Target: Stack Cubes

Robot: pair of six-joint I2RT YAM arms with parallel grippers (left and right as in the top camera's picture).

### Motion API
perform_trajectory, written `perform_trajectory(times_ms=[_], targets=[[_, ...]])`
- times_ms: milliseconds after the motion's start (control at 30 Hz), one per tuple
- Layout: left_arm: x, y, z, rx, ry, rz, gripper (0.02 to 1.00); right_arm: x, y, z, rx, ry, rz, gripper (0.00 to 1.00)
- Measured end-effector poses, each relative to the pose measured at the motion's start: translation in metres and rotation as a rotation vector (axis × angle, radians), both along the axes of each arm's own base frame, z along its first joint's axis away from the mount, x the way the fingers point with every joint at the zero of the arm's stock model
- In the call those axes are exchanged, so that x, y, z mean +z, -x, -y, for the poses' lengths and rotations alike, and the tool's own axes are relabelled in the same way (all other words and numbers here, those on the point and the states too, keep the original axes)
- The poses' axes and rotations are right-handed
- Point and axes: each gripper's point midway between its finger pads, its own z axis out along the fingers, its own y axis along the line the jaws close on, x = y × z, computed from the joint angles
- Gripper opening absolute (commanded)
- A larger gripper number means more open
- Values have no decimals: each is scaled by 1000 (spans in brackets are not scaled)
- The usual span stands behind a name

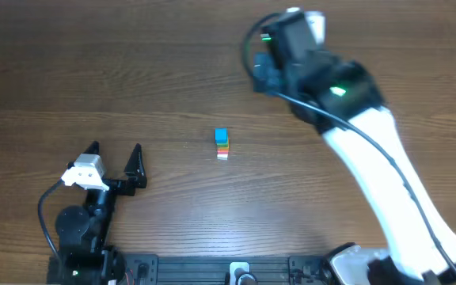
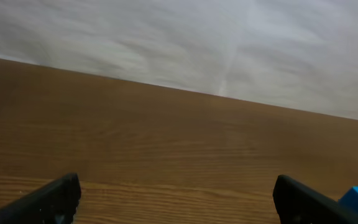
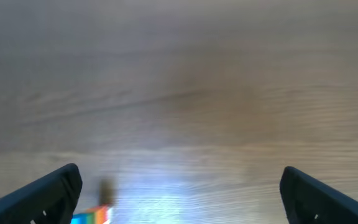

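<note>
Now the stack of cubes (image 1: pixel 222 146) stands near the middle of the brown wooden bench (image 1: pixel 93 63). The blue cube (image 1: pixel 222 136) is on top. A green one and an orange one sit under it, and something pale is at the very bottom, but I cannot tell just what it is.

The left end effector (image 1: pixel 115 150) sits low over the bench, well apart from the stack, on the left side. Its two black fingers (image 2: pixel 51 198) are spread wide apart and hold nothing. In the left wrist view the blue cube pokes out just past one finger, and a pale wall (image 2: pixel 166 37) rises behind the bench.

The right end effector (image 3: pixel 179 186) is up high, past the stack and off to the right. Its fingers are wide apart too, with nothing between them. In the right wrist view the stack peeks in beside one finger. The white and black right arm (image 1: pixel 386 174) reaches up from the bottom right corner.
</note>
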Motion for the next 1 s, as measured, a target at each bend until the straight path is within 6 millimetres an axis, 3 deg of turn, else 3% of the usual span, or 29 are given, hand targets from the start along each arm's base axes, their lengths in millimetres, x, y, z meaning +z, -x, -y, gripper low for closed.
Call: perform_trajectory(times_ms=[67, 133, 233, 267, 400, 533, 667, 800, 1000], targets=[[0, 0, 0, 0, 0, 0, 998, 17, 8, 20, -12, 9, 67, 993], [0, 0, 0, 0, 0, 1, 1000, 20, 22, 41, -23, 18, 125, 991], [0, 0, 0, 0, 0, 1, 1000, 6, 46, 81, -97, 23, 199, 993], [0, 0, 0, 0, 0, 1, 1000, 3, 48, 86, -108, 22, 205, 993], [0, 0, 0, 0, 0, 2, 1000, -22, 91, 128, -208, -17, 329, 991], [0, 0, 0, 0, 0, 1, 1000, -38, 107, 132, -175, -94, 516, 993], [0, 0, 0, 0, 0, 0, 1000, -69, 117, 127, -116, -127, 631, 993], [0, 0, 0, 0, 0, 0, 1000, -74, 120, 125, -98, -148, 766, 993], [0, 0, 0, 0, 0, 1, 1000, -99, 120, 127, -110, -161, 791, 993]])
